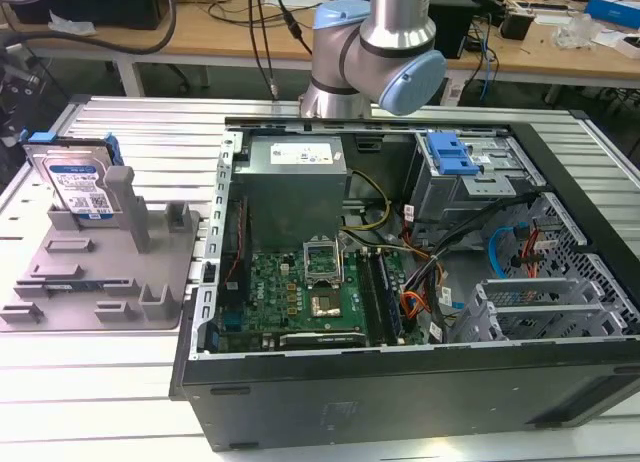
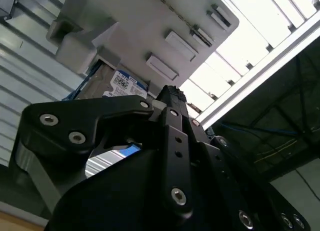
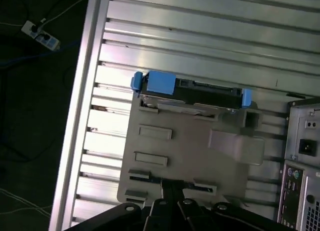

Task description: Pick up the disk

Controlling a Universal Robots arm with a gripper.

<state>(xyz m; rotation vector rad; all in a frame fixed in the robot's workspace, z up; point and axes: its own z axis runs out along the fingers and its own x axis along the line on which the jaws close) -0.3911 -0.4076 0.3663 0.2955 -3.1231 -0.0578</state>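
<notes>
The disk (image 1: 80,187) is a silver hard drive with a blue-and-white label and blue side rails. It stands upright in a slot at the back of the grey fixture plate (image 1: 100,282), at the exterior view's left. In the first wrist view I look down on the disk's top edge (image 3: 195,95), with the gripper's black body (image 3: 172,208) well above the plate and apart from the disk. In the second wrist view the disk's label (image 2: 122,83) peeks past the gripper's black linkage (image 2: 165,156). Nothing is held.
An open computer case (image 1: 400,282) with a motherboard, cables and a blue drive-bay latch (image 1: 452,154) lies to the exterior view's right of the fixture. The arm's grey and blue joints (image 1: 385,42) rise behind the case. Everything rests on a ribbed aluminium table (image 3: 200,36).
</notes>
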